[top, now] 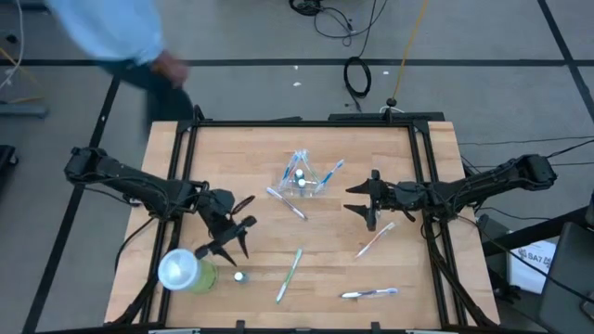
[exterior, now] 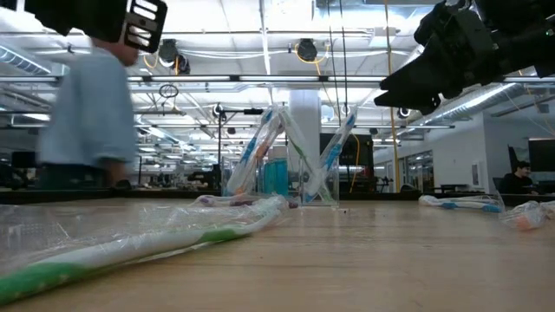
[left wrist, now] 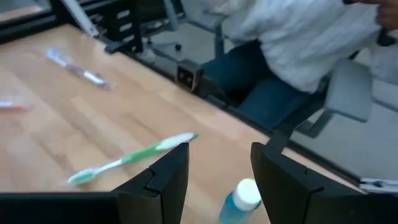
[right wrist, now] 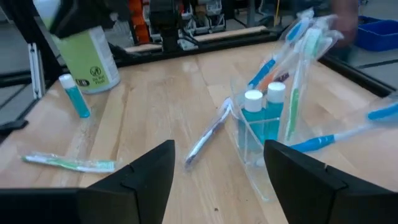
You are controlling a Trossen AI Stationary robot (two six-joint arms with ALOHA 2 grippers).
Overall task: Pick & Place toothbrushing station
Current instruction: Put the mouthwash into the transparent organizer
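A small clear cup (top: pixel 302 178) stands upright at the table's far middle. It holds several blue and green toothbrushes and two white-capped blue tubes (right wrist: pixel 258 106). My right gripper (top: pixel 362 199) is open and empty to the right of the cup, pointing at it (right wrist: pixel 217 180). My left gripper (top: pixel 243 227) is open and empty at the table's left, above a small blue tube (left wrist: pixel 239 202) standing on the table. Loose toothbrushes lie flat: purple (top: pixel 286 202), green (top: pixel 290 274), pink (top: pixel 376 239) and blue-white (top: pixel 369 293).
A lime-green tumbler (top: pixel 186 271) with a pale round top stands at the near left corner, with the small blue tube (top: pixel 239 276) beside it. A person (top: pixel 121 37) is beyond the far left corner. Another person (left wrist: pixel 298 50) sits past the table edge.
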